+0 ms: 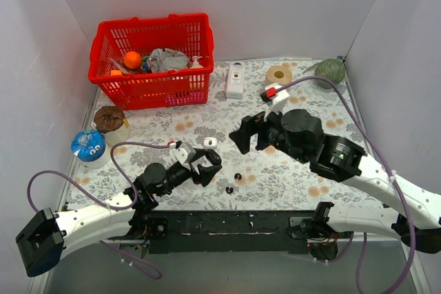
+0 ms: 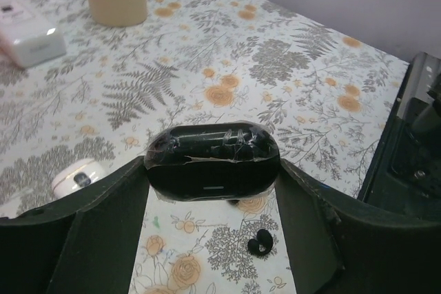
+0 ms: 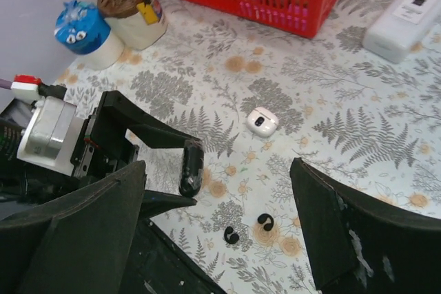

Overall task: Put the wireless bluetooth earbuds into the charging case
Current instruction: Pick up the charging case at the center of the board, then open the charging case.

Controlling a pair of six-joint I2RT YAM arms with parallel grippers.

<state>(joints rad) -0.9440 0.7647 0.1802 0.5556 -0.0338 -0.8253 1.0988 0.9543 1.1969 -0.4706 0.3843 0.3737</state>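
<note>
Now the left tool (image 1: pixel 208 164) reaches forward gripping the charging case (image 2: pixel 213 162); the right tool (image 1: pixel 249 134) hovers open.

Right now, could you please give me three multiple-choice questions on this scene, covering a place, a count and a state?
1. Where is the black charging case? A loose on the table; B in the right gripper; C in the left gripper.
2. How many black earbuds lie loose? A two; B one; C four.
3. The right gripper is: A shut on an earbud; B open, empty; C shut on the case.
C: its fingers clamp the case. A: a pair lies on the table. B: its fingers stand apart, nothing between.
</note>
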